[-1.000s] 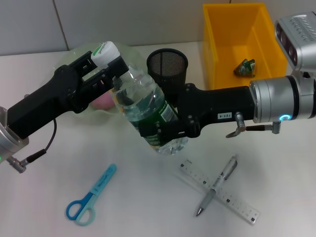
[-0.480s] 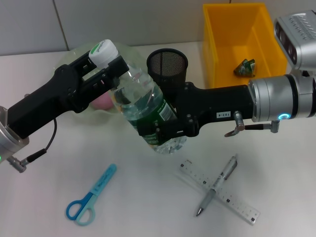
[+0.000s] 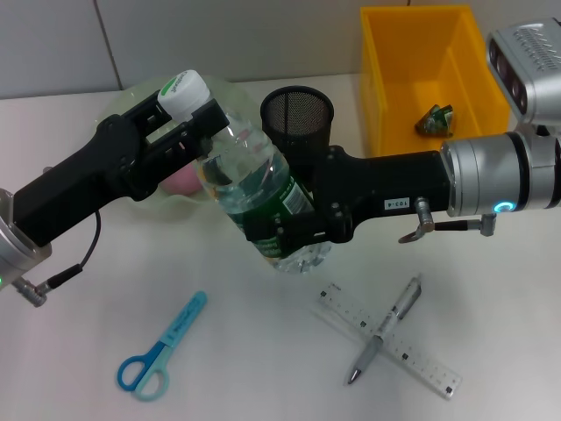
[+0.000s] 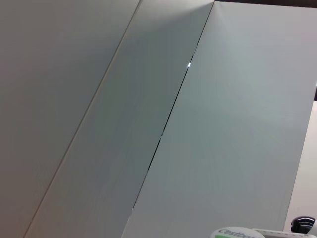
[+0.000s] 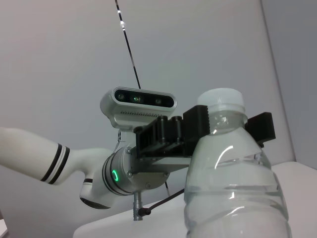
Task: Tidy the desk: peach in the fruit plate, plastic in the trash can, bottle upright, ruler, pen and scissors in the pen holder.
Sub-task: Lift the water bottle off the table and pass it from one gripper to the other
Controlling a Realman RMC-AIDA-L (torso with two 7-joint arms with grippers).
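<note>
A clear water bottle (image 3: pixel 254 175) with a green label and white cap leans tilted over the table centre. My left gripper (image 3: pixel 202 123) is shut on its neck just under the cap. My right gripper (image 3: pixel 285 230) is shut around its lower body. The right wrist view shows the bottle (image 5: pixel 233 188) with the left gripper (image 5: pixel 218 130) clamped at the neck. A pink peach (image 3: pixel 181 181) lies in the clear fruit plate (image 3: pixel 230 95), partly hidden by the left arm. Blue scissors (image 3: pixel 162 349) lie front left. A pen (image 3: pixel 386 329) lies across the ruler (image 3: pixel 412 355) front right.
The black mesh pen holder (image 3: pixel 296 118) stands just behind the bottle. A yellow bin (image 3: pixel 377 88) at the back right holds a crumpled piece of plastic (image 3: pixel 434 120). The left wrist view shows wall panels and the bottle cap (image 4: pixel 237 233).
The bottle's cap end shifted slightly left and up early on. Since then both arms and the bottle have held still.
</note>
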